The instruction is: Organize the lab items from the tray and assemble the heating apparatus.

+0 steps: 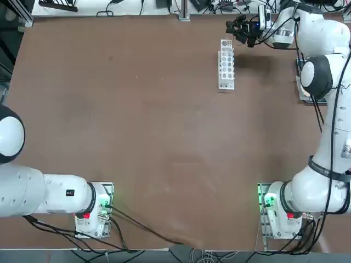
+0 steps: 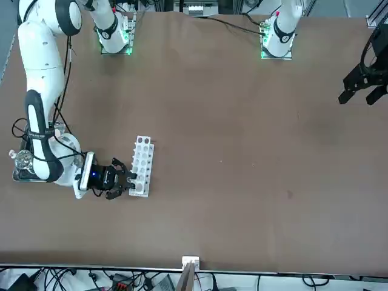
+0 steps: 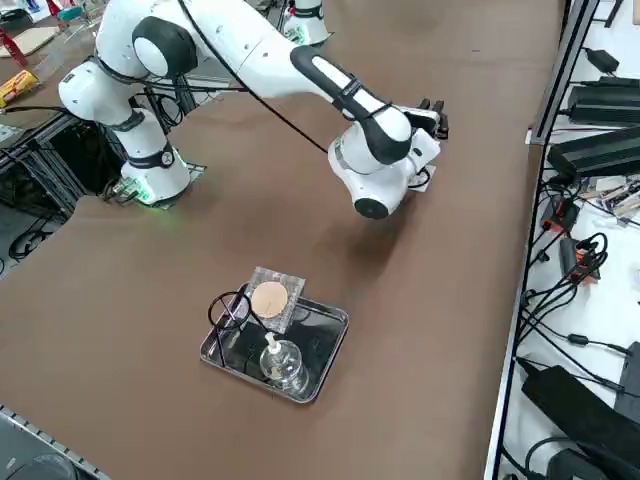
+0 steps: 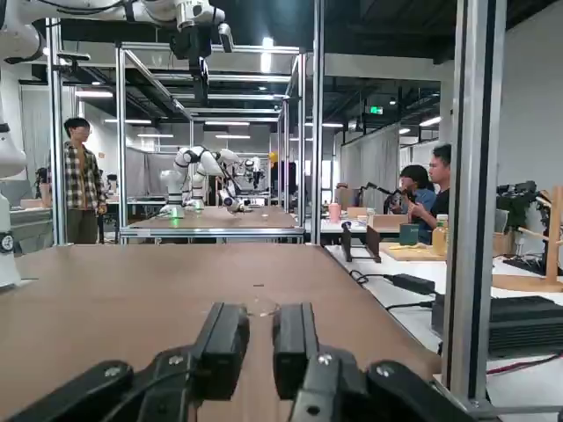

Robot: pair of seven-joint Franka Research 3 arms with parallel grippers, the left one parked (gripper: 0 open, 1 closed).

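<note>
Tray [image 3: 322, 365] well apart from right hand [image 2: 128, 182]

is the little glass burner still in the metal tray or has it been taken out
In the tray. The right side view shows the glass burner standing upright inside the metal tray, while the right gripper is by the white rack.

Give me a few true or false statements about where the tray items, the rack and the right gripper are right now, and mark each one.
1. The glass burner sits inside the metal tray. True.
2. The gauze mat lies flat in the middle of the table, far from the tray. False: it rests over the tray's edge.
3. The right gripper is beside one end of the white test tube rack. True.
4. The right gripper holds the wire tripod. False: the tripod is at the tray, and the nearly closed fingers hold nothing.
5. The rack lies in the tray. False: it stands apart on the table.
</note>
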